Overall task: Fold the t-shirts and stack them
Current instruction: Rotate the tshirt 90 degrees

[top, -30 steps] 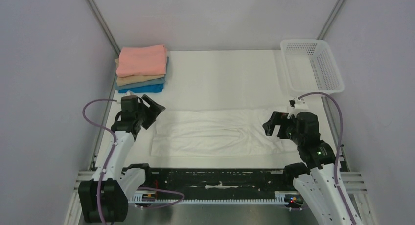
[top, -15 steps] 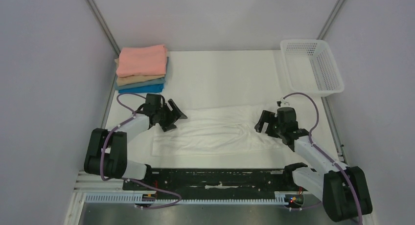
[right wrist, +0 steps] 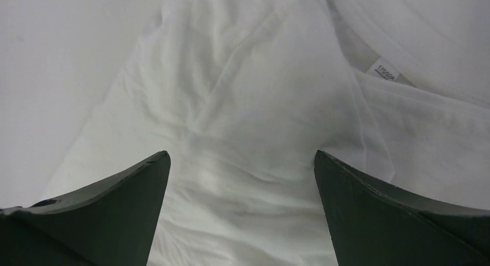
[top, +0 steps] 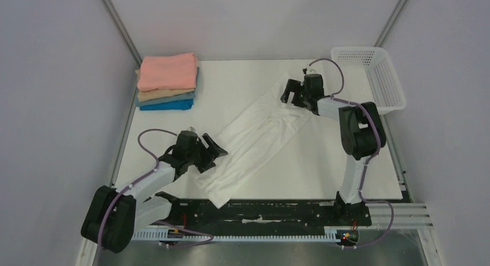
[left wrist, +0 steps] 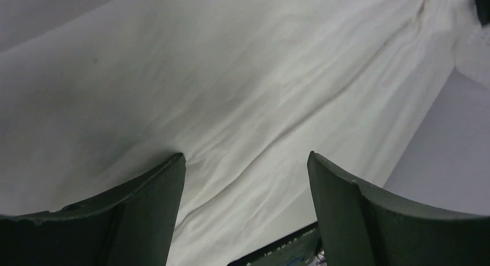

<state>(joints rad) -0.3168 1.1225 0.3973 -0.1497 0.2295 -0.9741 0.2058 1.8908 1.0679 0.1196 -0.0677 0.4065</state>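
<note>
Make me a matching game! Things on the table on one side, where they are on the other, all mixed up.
Things:
1. white t-shirt
2. salmon pink t-shirt
3. bright blue t-shirt
4. basket

Places:
A. bottom of the folded pile
B. far right corner
C. lying slantwise across the middle
D. top of the folded pile

Pairs: 1-C, 2-D, 3-A, 4-B

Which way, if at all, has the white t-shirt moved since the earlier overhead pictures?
Yes. The white t-shirt has swung from level to diagonal, its right end now farther back, nearer the white basket.
</note>
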